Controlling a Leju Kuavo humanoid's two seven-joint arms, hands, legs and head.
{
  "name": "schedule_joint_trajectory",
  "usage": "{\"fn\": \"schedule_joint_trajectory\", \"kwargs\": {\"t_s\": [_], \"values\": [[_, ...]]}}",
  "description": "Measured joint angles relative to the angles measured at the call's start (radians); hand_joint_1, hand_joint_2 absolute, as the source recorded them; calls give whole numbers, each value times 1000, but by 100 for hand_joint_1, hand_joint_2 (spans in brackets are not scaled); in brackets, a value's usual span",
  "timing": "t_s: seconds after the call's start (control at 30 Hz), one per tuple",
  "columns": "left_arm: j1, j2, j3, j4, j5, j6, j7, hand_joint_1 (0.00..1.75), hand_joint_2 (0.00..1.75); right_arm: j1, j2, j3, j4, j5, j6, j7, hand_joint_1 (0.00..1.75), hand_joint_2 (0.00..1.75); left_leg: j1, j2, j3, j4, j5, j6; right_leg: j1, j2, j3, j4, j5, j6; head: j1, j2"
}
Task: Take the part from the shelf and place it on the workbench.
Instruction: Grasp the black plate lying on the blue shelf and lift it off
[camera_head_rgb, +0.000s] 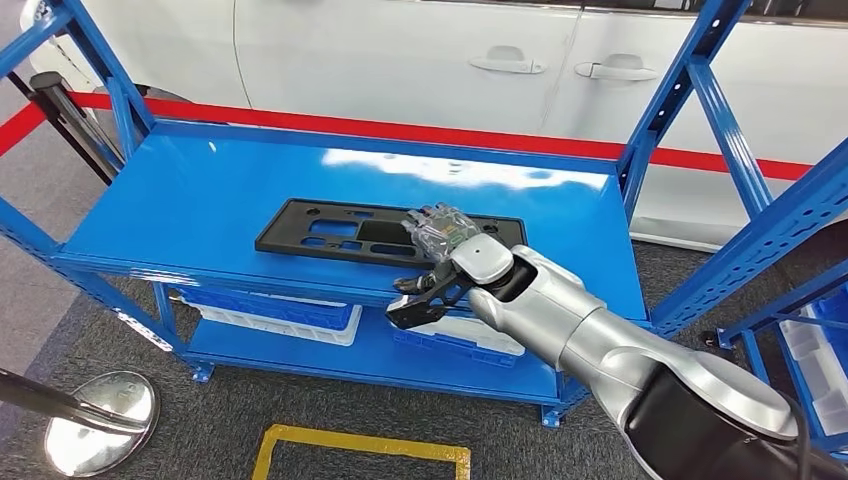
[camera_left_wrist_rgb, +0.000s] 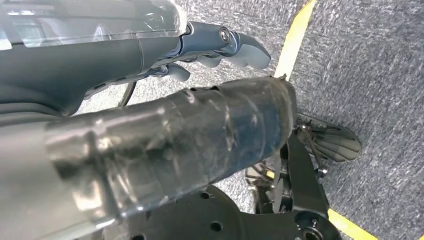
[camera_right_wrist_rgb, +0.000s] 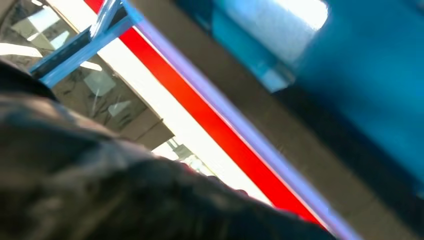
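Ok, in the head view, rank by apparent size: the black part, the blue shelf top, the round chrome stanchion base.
1. Blue shelf top, clearly largest.
2. Black part.
3. Chrome stanchion base, smallest, though it is nearer the camera.

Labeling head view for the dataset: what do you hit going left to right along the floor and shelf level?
Round chrome stanchion base → yellow tape rectangle on the floor → flat black plastic part with cutouts → right robot hand → silver right forearm.
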Motion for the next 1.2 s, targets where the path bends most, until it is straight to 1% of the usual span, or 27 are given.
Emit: {"fn": "schedule_joint_trajectory", "kwargs": {"t_s": [0.03,0.1,0.13,0.17,0.27,0.3,0.33,0.4,0.43,0.47,0.5,0.57,0.6,0.63,0.7,0.8,0.83,0.9,0.93,0.97,1.0,1.03,1.07,1.1,1.13,1.17,1.2], "values": [[0,0,0,0,0,0,0,0,0,0,0,0,0,0,0,0,0,0,0,0,3,3,-5,-2,-1,0,28,-70,41,-3,0,0],[0,-1,1,0,-1,0,0,0,0,0,0,0,1,0,-1,-1,0,0,-2,-1,3,10,-13,-10,3,0,80,-185,88,-10,0,0],[-1,-1,1,0,-1,0,0,0,0,0,0,0,1,0,-2,-1,0,0,-3,-1,3,11,-15,-15,6,1,91,-212,92,-13,0,0],[-1,-1,2,0,-2,0,0,0,0,0,0,0,2,0,-2,-1,0,0,-4,-1,2,11,-16,-20,9,2,93,-215,87,-16,-1,0],[-2,-1,3,0,-2,0,0,0,0,0,2,0,1,0,-3,-1,0,0,-2,1,3,20,-29,-37,4,3,104,-228,88,-31,-1,0],[-2,-1,4,0,-3,0,0,0,0,-1,3,0,1,0,-3,-1,0,0,-1,1,-8,49,-46,-42,0,3,109,-233,89,-36,-1,0],[-1,-1,4,0,-3,0,0,0,0,-1,4,0,1,0,-3,-1,0,0,0,1,-32,99,-72,-46,-1,1,114,-236,88,-41,-1,0],[-1,-2,5,0,-3,0,0,0,0,1,5,0,1,0,-3,-1,0,0,0,1,-104,236,-127,-52,1,0,117,-236,84,-47,-2,0],[-1,-2,5,0,-3,0,0,0,0,3,6,0,2,0,-3,-1,0,0,0,1,-133,284,-138,-54,3,-1,118,-235,82,-48,-2,0],[-1,-2,5,0,-3,0,0,0,0,5,6,1,2,0,-3,-1,0,0,1,1,-145,296,-128,-54,4,0,120,-235,80,-49,-2,0],[0,-2,5,0,-3,0,0,0,0,6,6,1,2,0,-3,-1,0,0,1,1,-136,267,-99,-53,4,1,124,-234,77,-48,-2,0],[0,-1,5,0,-3,0,0,0,0,6,7,0,2,0,-3,-1,0,0,0,2,-73,129,-23,-45,5,3,132,-232,69,-44,-1,0],[0,-1,5,0,-3,0,0,0,0,5,8,0,2,0,-3,-1,0,0,-3,1,-43,66,-1,-41,7,3,134,-231,66,-40,-2,0],[0,-1,6,0,-3,0,0,0,0,4,8,0,2,0,-3,-1,0,0,-5,1,-24,26,9,-37,8,3,134,-230,63,-36,-1,0],[-1,-1,6,0,-3,0,0,0,0,4,8,0,2,-1,-3,-1,0,0,-10,-1,-17,8,4,-30,10,3,132,-230,62,-28,-1,0],[0,-1,6,0,-3,0,0,0,0,2,8,0,2,-1,-4,-1,0,0,-4,-1,-8,-2,6,-15,9,2,129,-214,47,-13,0,0],[0,-1,6,0,-3,0,0,0,0,1,8,0,2,-1,-4,-1,0,0,-2,0,-4,-6,7,-9,8,2,113,-180,27,-9,0,0],[0,-1,6,0,-3,0,0,0,0,1,7,0,4,-1,-4,-2,0,0,-2,1,-1,-7,4,-1,5,1,51,-62,-25,-4,0,0],[0,-1,6,0,-3,0,0,0,0,4,7,0,5,-1,-4,-3,0,0,-2,1,-1,-6,2,1,3,1,17,-2,-43,-2,0,0],[0,-1,6,0,-3,0,0,0,0,7,6,0,6,-2,-4,-4,0,0,-2,1,1,-5,-1,2,1,1,-7,33,-44,-1,0,0],[0,-1,6,0,-3,0,0,0,0,10,5,1,7,-2,-4,-5,0,0,-2,0,3,-3,-4,2,0,1,-15,33,-26,-1,0,0],[0,-1,7,0,-4,0,0,0,0,11,5,1,8,-3,-4,-6,0,0,-2,-1,5,0,-8,0,-2,1,-2,-6,8,-2,0,0],[0,-1,7,0,-4,0,0,0,0,11,5,1,8,-4,-4,-7,0,0,-1,-1,9,4,-14,-2,-2,0,23,-70,48,-4,0,0],[0,-1,7,0,-4,0,0,0,0,10,4,1,9,-5,-4,-8,0,0,-3,-1,11,7,-19,-5,-1,0,49,-130,76,-8,0,0],[0,-1,7,0,-4,0,0,0,0,9,4,1,10,-7,-5,-10,0,0,-4,-1,11,10,-23,-10,2,0,72,-178,91,-11,0,0],[0,-2,7,0,-4,0,0,0,0,8,4,1,10,-8,-5,-10,0,0,-5,-1,10,12,-25,-14,5,1,84,-204,93,-14,-1,0],[-1,-2,8,0,-4,0,0,0,0,9,4,1,11,-9,-6,-11,0,44,-6,-1,9,11,-25,-20,8,2,88,-210,86,-16,-1,0]]}}
